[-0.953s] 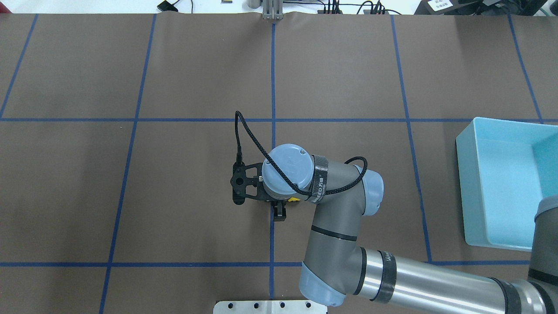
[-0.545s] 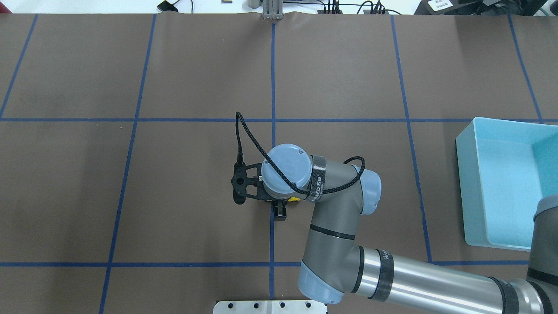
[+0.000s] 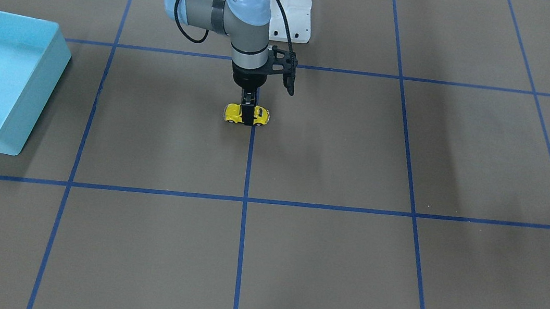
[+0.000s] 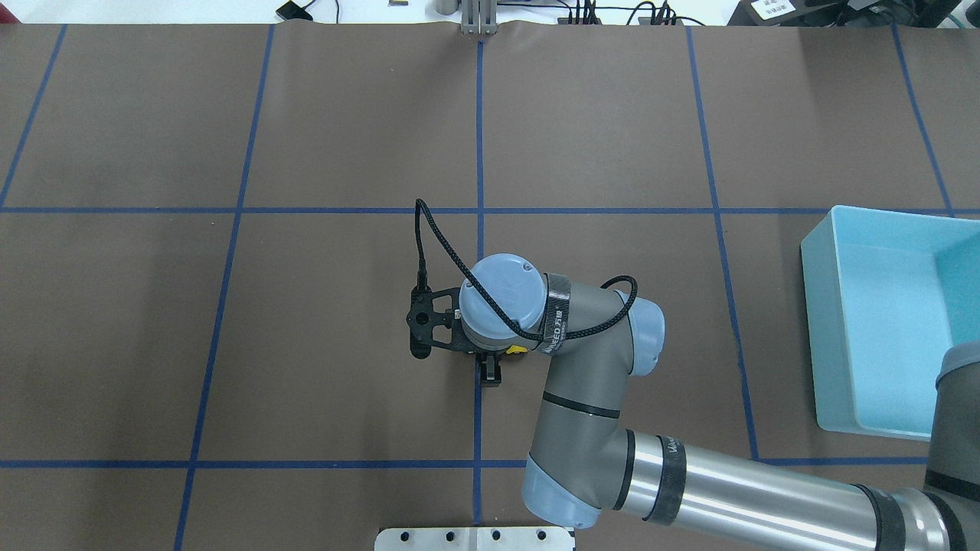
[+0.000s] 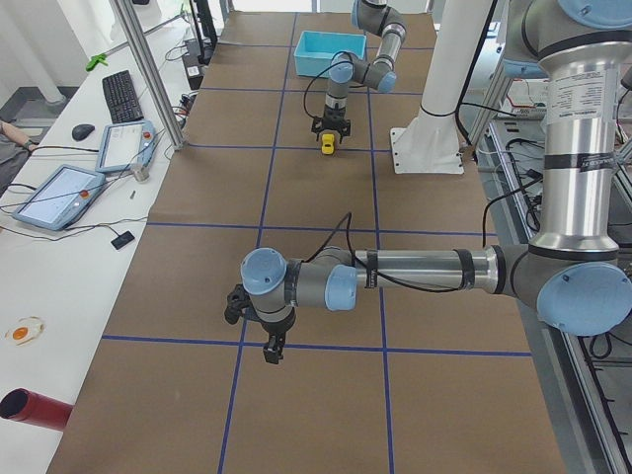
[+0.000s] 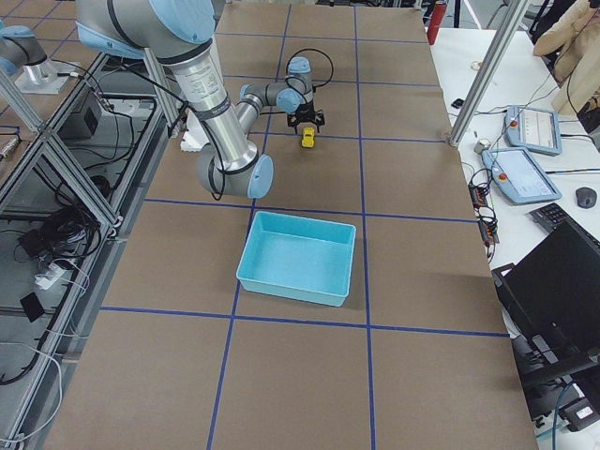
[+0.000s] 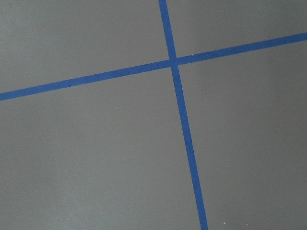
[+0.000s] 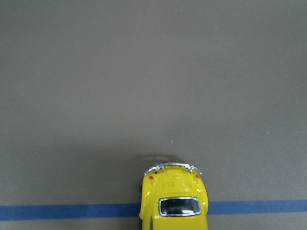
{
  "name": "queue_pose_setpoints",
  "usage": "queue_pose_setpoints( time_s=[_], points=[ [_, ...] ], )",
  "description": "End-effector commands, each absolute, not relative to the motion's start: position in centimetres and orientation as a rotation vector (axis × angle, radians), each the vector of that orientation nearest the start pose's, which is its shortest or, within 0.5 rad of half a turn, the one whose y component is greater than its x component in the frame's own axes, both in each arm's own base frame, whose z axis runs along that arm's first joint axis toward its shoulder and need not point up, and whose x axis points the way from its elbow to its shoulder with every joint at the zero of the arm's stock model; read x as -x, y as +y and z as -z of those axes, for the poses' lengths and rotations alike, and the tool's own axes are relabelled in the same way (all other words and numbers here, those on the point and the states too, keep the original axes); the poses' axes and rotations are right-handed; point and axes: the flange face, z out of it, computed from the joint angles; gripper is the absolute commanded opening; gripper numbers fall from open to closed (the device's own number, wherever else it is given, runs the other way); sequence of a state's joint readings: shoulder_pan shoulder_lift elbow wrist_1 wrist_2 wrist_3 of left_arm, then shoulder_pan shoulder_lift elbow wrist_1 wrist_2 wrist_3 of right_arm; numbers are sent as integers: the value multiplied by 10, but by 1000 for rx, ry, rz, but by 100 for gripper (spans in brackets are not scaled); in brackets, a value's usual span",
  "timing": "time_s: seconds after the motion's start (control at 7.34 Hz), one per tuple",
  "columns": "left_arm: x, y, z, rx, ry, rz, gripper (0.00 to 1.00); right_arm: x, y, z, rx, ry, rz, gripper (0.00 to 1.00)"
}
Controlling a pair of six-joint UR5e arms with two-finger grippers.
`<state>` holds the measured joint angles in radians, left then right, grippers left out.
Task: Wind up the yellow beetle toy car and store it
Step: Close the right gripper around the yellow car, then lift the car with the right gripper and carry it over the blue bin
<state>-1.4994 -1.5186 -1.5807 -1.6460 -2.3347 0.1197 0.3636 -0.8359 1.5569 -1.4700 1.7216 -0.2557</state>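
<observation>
Right gripper [image 3: 247, 114] points straight down near the middle of the table [image 3: 358, 159]. As far as I can see, it is still wide open across the yellow beetle toy car [image 3: 234, 113]. One black finger [image 3: 247, 112] hangs beside the side facing the front camera, and the other is hidden behind the body. The car sits on its wheels on the brown surface, lying across a blue tape line [image 3: 249, 162]. My right wrist camera shows its chrome-bumpered end and dark window at the bottom edge. A light blue bin [image 3: 44, 87] stands well apart, toward the robot's right. The left gripper [image 5: 273, 348] hangs well above the table far off to the robot's left. I cannot tell how wide it is.
</observation>
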Motion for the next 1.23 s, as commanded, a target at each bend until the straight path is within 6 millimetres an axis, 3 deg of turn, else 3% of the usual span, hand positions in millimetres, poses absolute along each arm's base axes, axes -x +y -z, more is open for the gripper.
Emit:
queue_pose_setpoints(
  time_s=[0.0,0.14,0.27,0.41,0.54,0.68,0.82,1.09],
  points=[
    [30,-475,-672,-48,764,-193,100,631,-366,-215,-724,-559,1440,43],
    [30,-475,-672,-48,764,-193,100,629,-363,-214,-716,-586,1449,20],
    [30,-475,-672,-48,764,-193,100,615,-374,-208,-703,-633,1445,0],
    [30,-475,-672,-48,764,-193,100,595,-388,-201,-692,-675,1430,0],
    [30,-475,-672,-48,764,-193,100,568,-387,-183,-663,-680,1424,0],
    [30,-475,-672,-48,764,-193,100,534,-383,-180,-646,-665,1411,0],
    [30,-475,-672,-50,764,-194,100,496,-382,-200,-642,-655,1388,0],
    [31,-475,-671,-51,766,-191,100,405,-421,-238,-620,-697,1335,0]
  ],
)
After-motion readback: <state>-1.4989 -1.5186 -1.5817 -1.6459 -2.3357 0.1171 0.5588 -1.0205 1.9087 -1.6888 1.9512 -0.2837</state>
